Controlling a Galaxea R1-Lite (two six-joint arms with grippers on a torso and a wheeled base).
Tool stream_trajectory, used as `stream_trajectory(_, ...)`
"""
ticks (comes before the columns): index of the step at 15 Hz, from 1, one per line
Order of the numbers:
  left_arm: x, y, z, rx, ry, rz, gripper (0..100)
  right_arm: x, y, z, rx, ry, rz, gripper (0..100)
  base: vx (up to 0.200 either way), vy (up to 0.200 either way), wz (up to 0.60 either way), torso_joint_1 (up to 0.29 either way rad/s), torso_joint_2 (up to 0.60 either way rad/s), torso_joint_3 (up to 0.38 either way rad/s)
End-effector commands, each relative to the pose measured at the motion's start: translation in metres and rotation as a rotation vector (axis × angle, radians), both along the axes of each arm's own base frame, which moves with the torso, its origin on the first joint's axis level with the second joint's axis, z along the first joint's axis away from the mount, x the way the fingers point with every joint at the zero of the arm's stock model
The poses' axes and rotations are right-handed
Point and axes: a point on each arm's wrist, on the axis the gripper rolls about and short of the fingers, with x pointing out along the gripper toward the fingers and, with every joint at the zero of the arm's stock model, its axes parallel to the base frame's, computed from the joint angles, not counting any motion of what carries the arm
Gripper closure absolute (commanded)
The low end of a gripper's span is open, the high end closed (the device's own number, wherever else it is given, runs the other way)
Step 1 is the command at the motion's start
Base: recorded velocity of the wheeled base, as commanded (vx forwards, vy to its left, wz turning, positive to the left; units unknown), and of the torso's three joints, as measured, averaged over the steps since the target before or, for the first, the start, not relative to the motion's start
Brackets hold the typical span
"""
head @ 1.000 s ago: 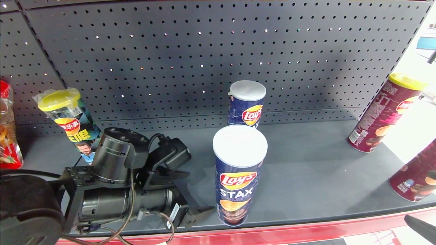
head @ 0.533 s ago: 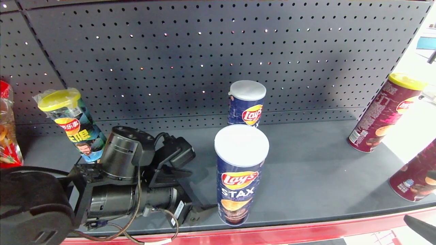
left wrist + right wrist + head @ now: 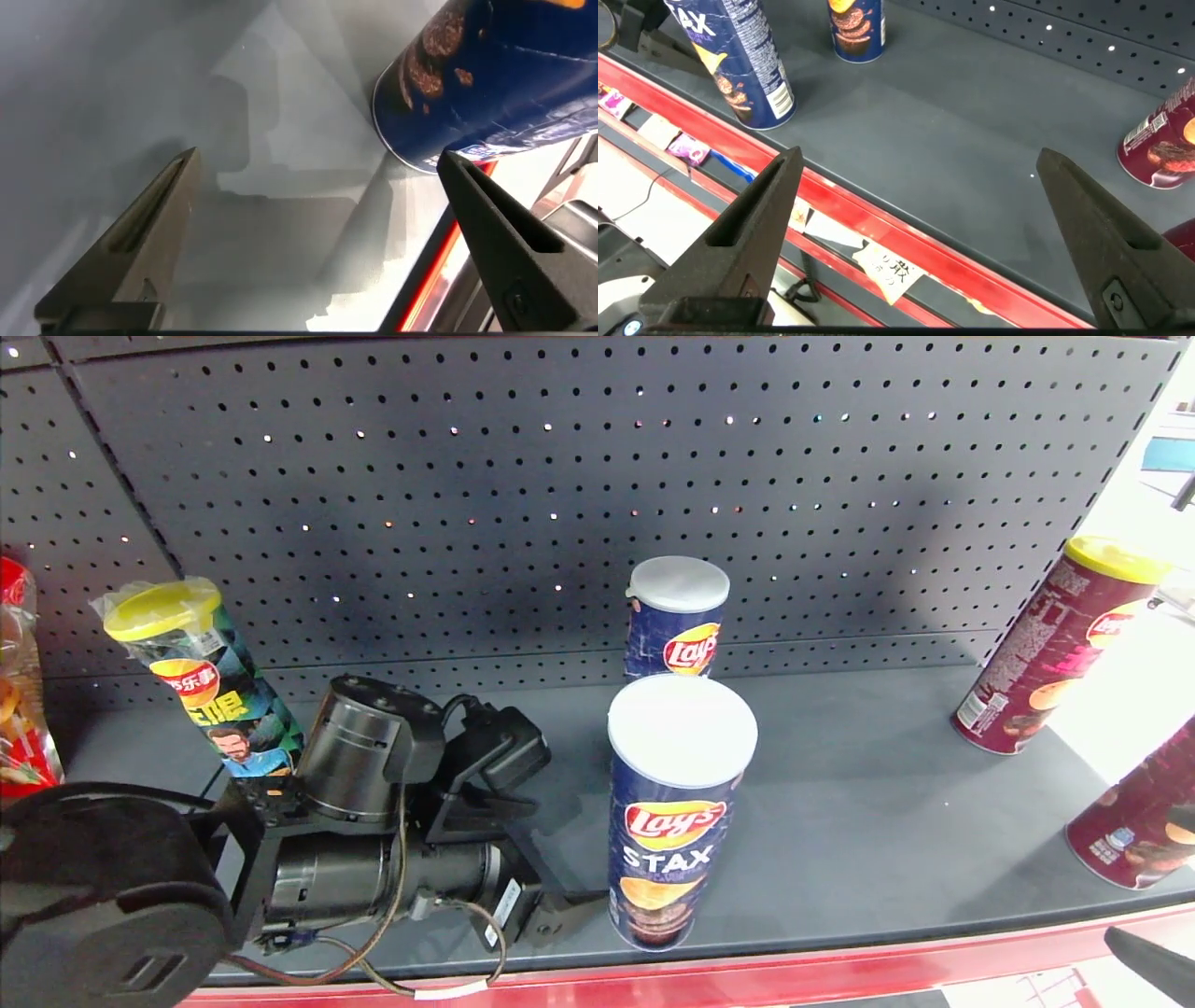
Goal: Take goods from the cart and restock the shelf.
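Head view looks down at shelf, left wrist close, right wrist farther, all share front blue can

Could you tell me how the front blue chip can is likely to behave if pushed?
The front blue can is tall and narrow, so a high push would probably tip it; a low push, near the left gripper, likely slides it. Tipped over, its round body would probably roll on the flat shelf.

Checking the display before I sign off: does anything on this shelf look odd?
No can has fallen or spilled. The green can at the left of the shelf has loose clear wrap bunched round its yellow lid.
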Motion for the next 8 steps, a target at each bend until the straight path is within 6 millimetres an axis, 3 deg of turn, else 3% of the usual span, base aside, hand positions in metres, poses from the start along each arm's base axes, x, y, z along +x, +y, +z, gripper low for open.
stream_trajectory(1,0.0010,-0.0008,-0.0008,0.001,0.002,0.000,0,0.0005,0.0003,0.0001,-0.001,0.002,0.000,0,0.000,0.000,0.00,0.000,0.00,0.000)
stream_trajectory(8,0.0014,-0.0046,-0.0019,-0.001,-0.001,-0.010,0,0.0002,0.0001,0.0006,0.000,-0.001,-0.001,0,0.000,0.000,0.00,0.000,0.00,0.000)
